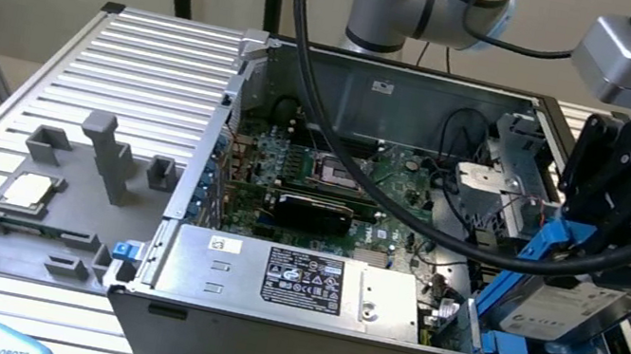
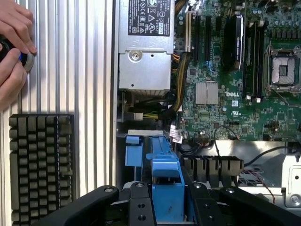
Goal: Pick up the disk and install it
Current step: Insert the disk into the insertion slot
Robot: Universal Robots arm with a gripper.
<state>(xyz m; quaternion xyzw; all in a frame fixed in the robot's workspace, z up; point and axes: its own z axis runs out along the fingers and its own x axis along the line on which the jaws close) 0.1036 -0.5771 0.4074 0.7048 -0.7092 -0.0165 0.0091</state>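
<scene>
Over the open computer case (image 1: 300, 352), at the exterior view's right end, I see the black gripper (image 1: 590, 281) hanging above the drive bay (image 1: 518, 348). Its jaws are pinched on the disk (image 1: 571, 302), gripping it by the blue frame along its edge. The disk is off the table and tilted, its lower end down among the blue plastic rails of the bay and its silver labelled face showing in the exterior view. Whether it touches the rails I cannot tell from here.

On my wrist view the gripper (image 2: 169, 209) shows the same grip: black fingers (image 2: 141, 205) sit on either side of the disk (image 2: 167, 181), whose blue frame I see edge-on.

Inside the case, the grey power supply (image 1: 273, 276) with its black label sits along the near wall, and the green motherboard (image 1: 329, 175) lies behind it.

The case stands on a ribbed metal table (image 1: 156, 54). Toward the exterior view's left, well apart from the case, a small square silver chip (image 1: 29, 190) rests on a grey holder (image 1: 36, 236).

The wrist view also gives me a black keyboard (image 2: 40, 165) lying on the table beside the case. Near it a person's two hands (image 2: 14, 28) are closed around a small round dark object that I cannot make out.
</scene>
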